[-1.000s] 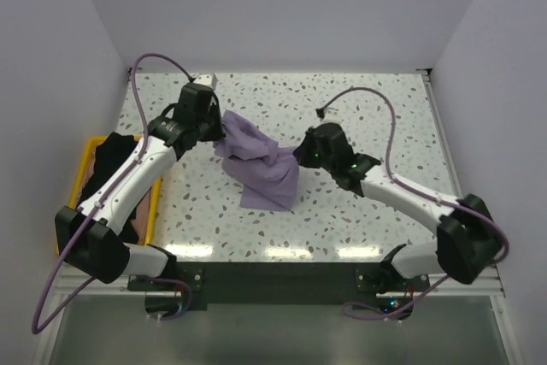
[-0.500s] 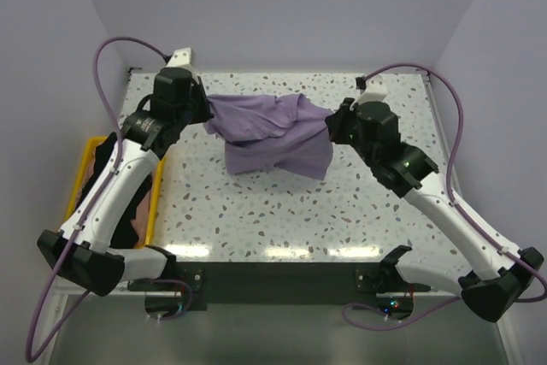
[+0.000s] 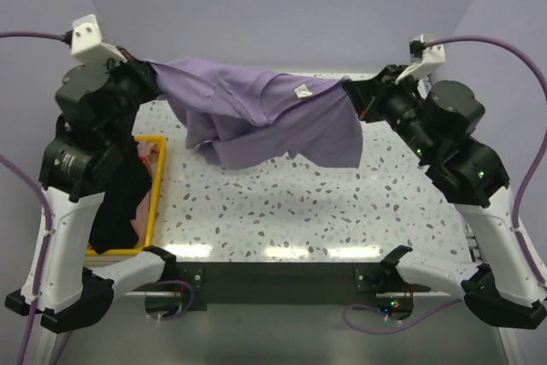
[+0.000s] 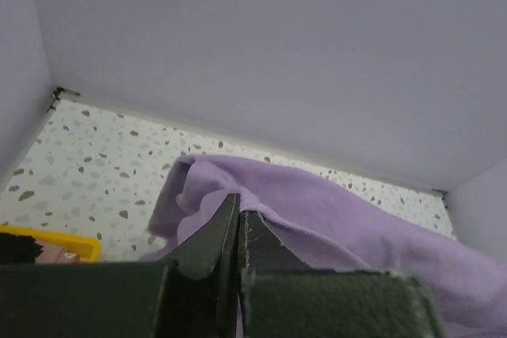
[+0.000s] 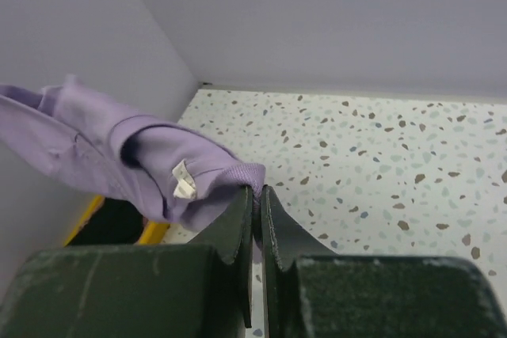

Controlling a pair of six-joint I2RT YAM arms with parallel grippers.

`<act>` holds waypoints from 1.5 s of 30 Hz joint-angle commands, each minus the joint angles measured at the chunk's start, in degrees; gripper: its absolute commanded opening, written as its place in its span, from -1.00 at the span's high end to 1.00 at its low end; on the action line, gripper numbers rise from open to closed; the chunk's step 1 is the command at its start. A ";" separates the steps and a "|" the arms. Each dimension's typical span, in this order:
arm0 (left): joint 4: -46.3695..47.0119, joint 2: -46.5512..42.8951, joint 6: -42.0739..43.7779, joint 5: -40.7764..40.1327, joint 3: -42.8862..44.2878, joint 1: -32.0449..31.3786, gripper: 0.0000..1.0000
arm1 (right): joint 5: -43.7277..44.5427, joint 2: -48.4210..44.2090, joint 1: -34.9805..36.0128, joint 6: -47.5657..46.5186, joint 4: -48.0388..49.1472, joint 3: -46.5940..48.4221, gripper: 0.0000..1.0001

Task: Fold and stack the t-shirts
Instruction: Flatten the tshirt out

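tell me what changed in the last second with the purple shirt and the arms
Both arms rose and swung apart, lifting the lavender t-shirt from a bunched heap on the table into a span hanging between the left gripper and right gripper. Both stay shut on it. The black t-shirt and the yellow crate have not moved.

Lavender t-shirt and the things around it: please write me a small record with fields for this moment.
lavender t-shirt: stretched in the air between both arms, above the table
left fingers: shut on one edge of it
right fingers: shut on the opposite edge, near its white label
black t-shirt: lying inside the yellow crate, at the table's left
folded: not yet
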 commanded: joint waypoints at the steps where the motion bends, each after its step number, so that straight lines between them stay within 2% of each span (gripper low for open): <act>1: 1.70 -1.96 2.62 -6.37 7.17 0.62 1.00 | -5.98 0.94 0.03 -1.26 -4.53 6.66 1.00; 7: 3.28 1.99 5.78 -8.49 17.20 0.62 1.00 | -11.34 4.45 0.03 0.24 -4.89 11.94 1.00; 12: 6.27 10.32 6.14 -3.40 18.09 0.62 1.00 | -6.61 10.26 0.03 -0.99 -7.79 13.27 1.00; 15: 8.12 16.38 6.40 -3.56 19.05 0.71 1.00 | -2.13 13.95 -0.23 -2.57 -8.14 13.18 1.00; 20: 8.47 21.24 7.28 -3.03 29.40 2.46 1.00 | -3.52 17.29 -0.24 -4.15 -6.21 17.47 1.00; 23: 9.79 20.02 8.94 -4.60 31.09 2.56 1.00 | -7.90 19.40 -0.23 -5.12 -4.72 22.92 1.00; 27: 12.51 12.65 11.14 -9.09 27.94 2.56 1.00 | -18.44 21.34 0.38 -3.10 -2.70 30.05 1.00; 31: 16.46 5.44 12.55 -12.87 25.56 2.56 1.00 | -24.34 23.18 3.27 -0.99 1.69 33.21 1.00; 38: 23.85 -2.39 16.86 -15.60 25.91 1.94 1.00 | -23.57 26.79 13.55 -1.34 3.46 40.68 1.00; 43: 28.77 -0.12 20.63 -16.22 26.88 0.36 1.00 | -19.79 28.98 15.50 -2.39 3.82 44.28 1.00; 45: 30.70 2.60 21.43 -15.52 26.88 0.18 1.00 | -15.41 30.30 15.50 -4.59 2.85 45.69 1.00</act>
